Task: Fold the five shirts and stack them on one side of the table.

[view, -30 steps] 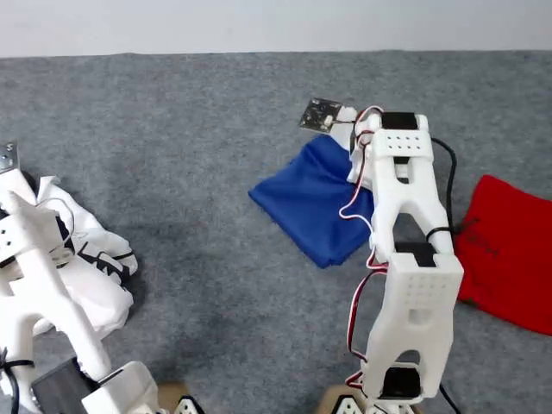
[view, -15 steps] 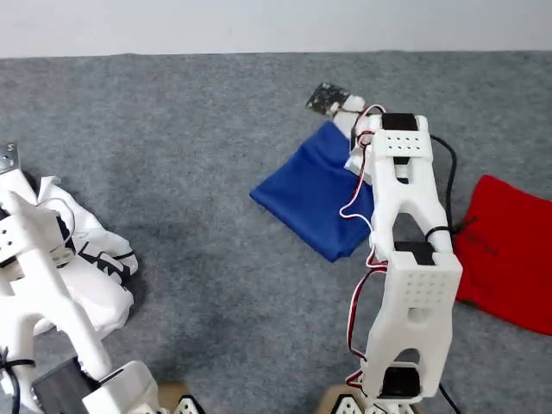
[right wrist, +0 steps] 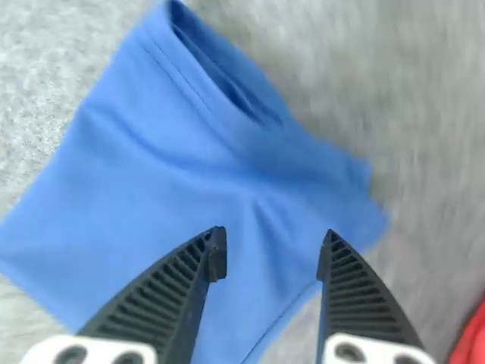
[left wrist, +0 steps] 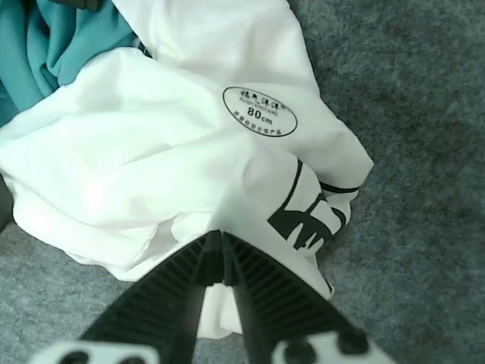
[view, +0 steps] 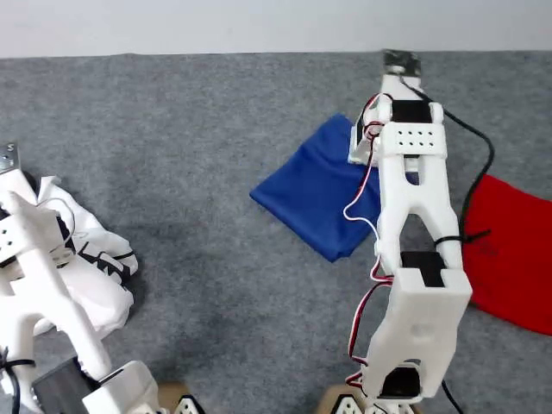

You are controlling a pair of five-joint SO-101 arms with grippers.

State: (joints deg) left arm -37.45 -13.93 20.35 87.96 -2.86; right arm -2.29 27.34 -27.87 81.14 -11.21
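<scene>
High view looks down on a grey felt table [view: 172, 121] with a folded blue shirt [view: 302, 194] near its middle, a red shirt [view: 513, 250] lying flat at the right edge, well apart from a crumpled white shirt [view: 95, 280] at the left edge. The right arm [view: 414, 216] stretches out over the blue shirt's right part. Seen from the right wrist, the right gripper [right wrist: 273, 246] hangs above the blue cloth with its jaws spread wide and nothing between them. Seen from the left wrist, the left gripper [left wrist: 221, 254] has its jaws closed tip to tip against the white shirt, beside its black print; whether any cloth is pinched between them cannot be told. A teal shirt [left wrist: 53, 45] lies bunched just beside the white one, touching it
</scene>
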